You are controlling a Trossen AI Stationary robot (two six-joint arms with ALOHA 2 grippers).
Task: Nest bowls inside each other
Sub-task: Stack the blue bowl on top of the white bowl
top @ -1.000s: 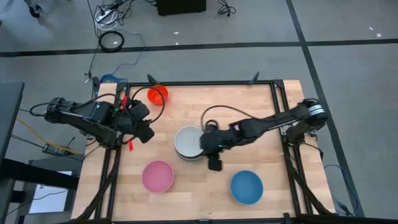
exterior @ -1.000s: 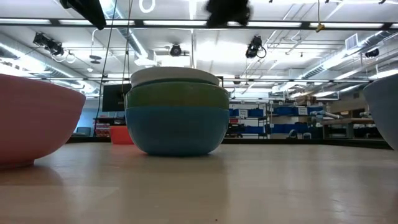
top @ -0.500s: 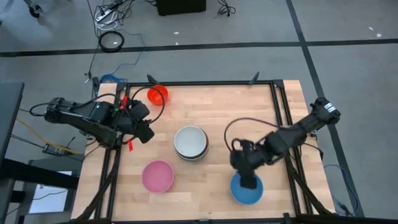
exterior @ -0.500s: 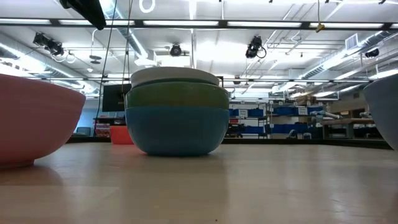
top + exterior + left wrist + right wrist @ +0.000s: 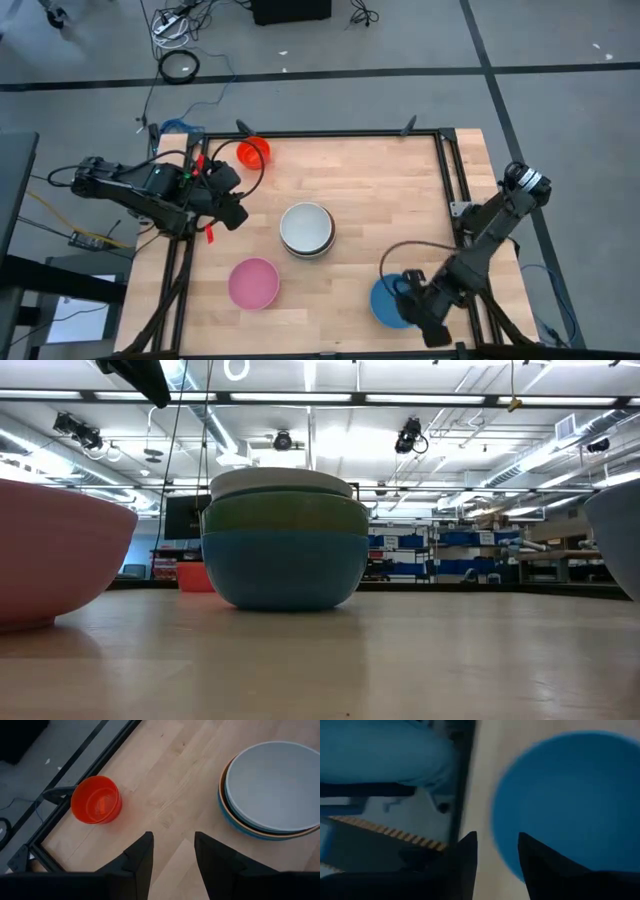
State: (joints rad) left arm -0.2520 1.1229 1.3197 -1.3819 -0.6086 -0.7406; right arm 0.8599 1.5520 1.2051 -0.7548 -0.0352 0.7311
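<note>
While my right gripper (image 5: 432, 325) hangs open beside the blue bowl (image 5: 392, 302), four stand apart: red bowl (image 5: 254, 153), pink bowl (image 5: 254, 283), blue, one nested stack (image 5: 306, 229). Low view alone shows its green layer. Left gripper (image 5: 237, 212) open, empty.

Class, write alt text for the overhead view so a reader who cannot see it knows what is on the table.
A stack of nested bowls, white on top, sits mid-table, with a pink bowl, a blue bowl and a small red bowl standing apart. The right hand, open, is at the blue bowl's edge; the left hand, open, waits at the table's left side.
</note>
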